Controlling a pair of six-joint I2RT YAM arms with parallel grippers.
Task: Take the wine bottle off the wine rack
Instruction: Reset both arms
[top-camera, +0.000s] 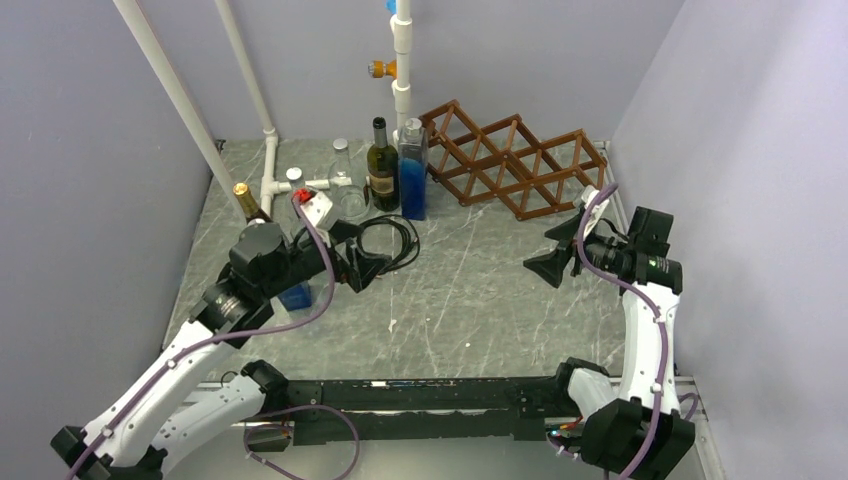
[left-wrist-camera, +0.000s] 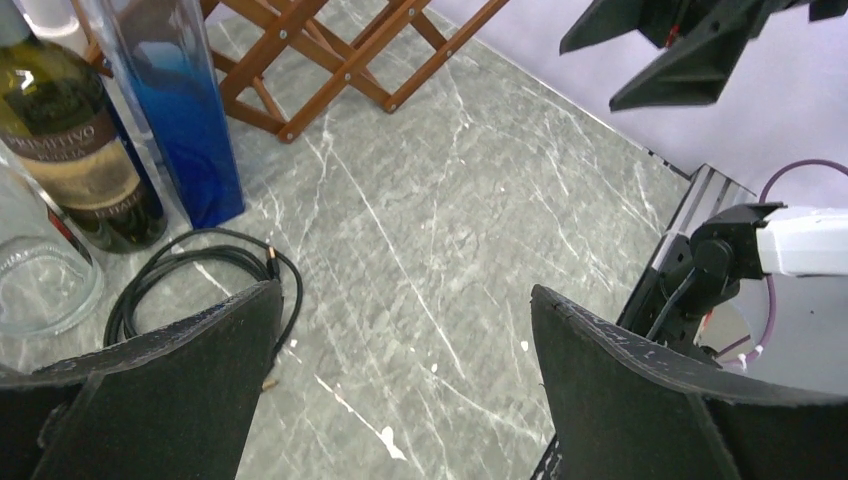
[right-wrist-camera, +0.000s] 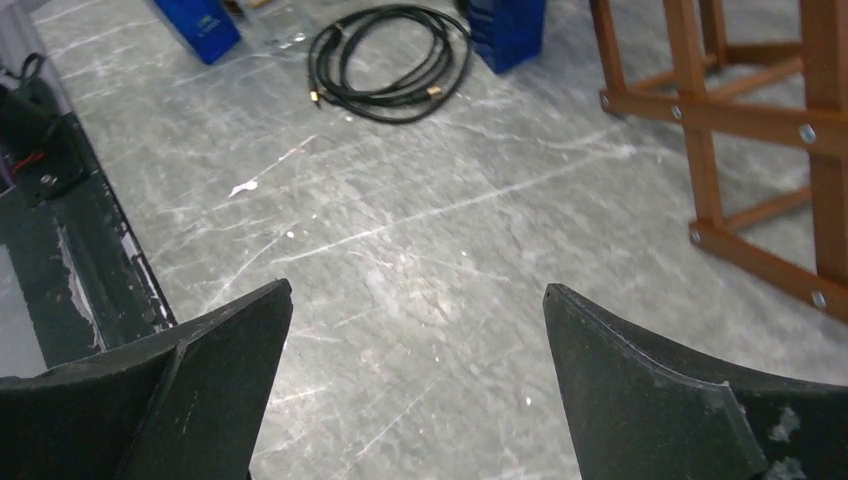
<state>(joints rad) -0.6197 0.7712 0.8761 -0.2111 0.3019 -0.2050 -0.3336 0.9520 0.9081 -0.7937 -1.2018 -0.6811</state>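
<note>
The brown wooden wine rack (top-camera: 512, 160) (left-wrist-camera: 340, 60) (right-wrist-camera: 700, 120) stands at the back right, and no bottle shows in its cells. A dark green wine bottle (top-camera: 381, 165) (left-wrist-camera: 80, 150) with a tan label stands upright on the table just left of the rack. My left gripper (top-camera: 357, 267) (left-wrist-camera: 405, 290) is open over bare table in front of that bottle, with nothing between its fingers. Near the rack's right end, my right gripper (top-camera: 553, 263) (right-wrist-camera: 417, 288) is also open and empty, well above the table.
A tall blue-tinted bottle (top-camera: 413, 170) (left-wrist-camera: 195, 130) stands between the wine bottle and the rack. A coiled black cable (top-camera: 395, 240) (right-wrist-camera: 390, 60) lies in front of them. Clear glassware (top-camera: 345, 185), white pipes (top-camera: 270, 150), a gold-capped bottle (top-camera: 248, 203) and another blue-tinted bottle (top-camera: 297, 296) crowd the left.
</note>
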